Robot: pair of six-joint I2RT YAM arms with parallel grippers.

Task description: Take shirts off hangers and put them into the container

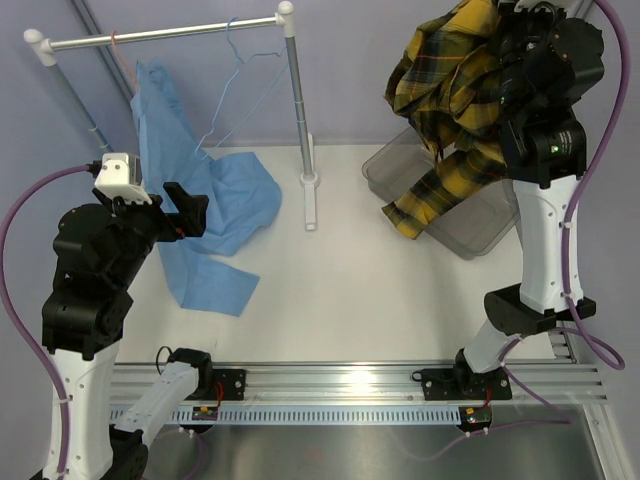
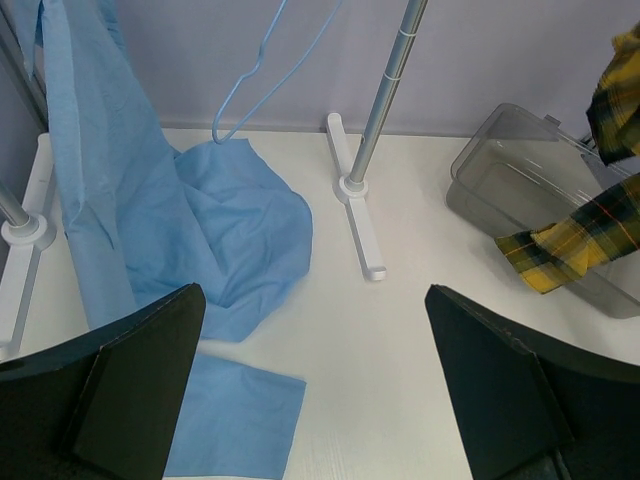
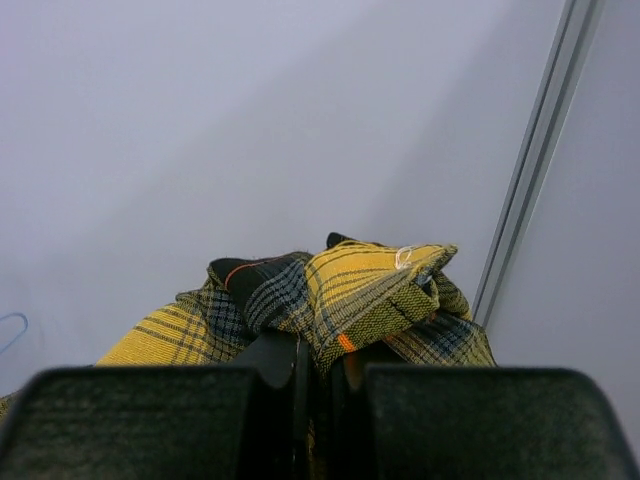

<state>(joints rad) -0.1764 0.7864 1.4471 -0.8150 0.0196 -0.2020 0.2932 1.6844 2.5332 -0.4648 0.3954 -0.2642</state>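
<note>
Clamping right gripper (image 3: 318, 360) on a bunched fold of plaid flannel shirt (image 1: 450, 90), judging it soft, limp, light, hanging over the container (image 1: 372, 168), leaving left gripper (image 2: 313, 292) spread wide.

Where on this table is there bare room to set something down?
Bare: the tabletop between the rack foot and the container, and the near strip along the rail. Crowded: the left, under the blue shirt; the container, where the plaid shirt hangs.
</note>
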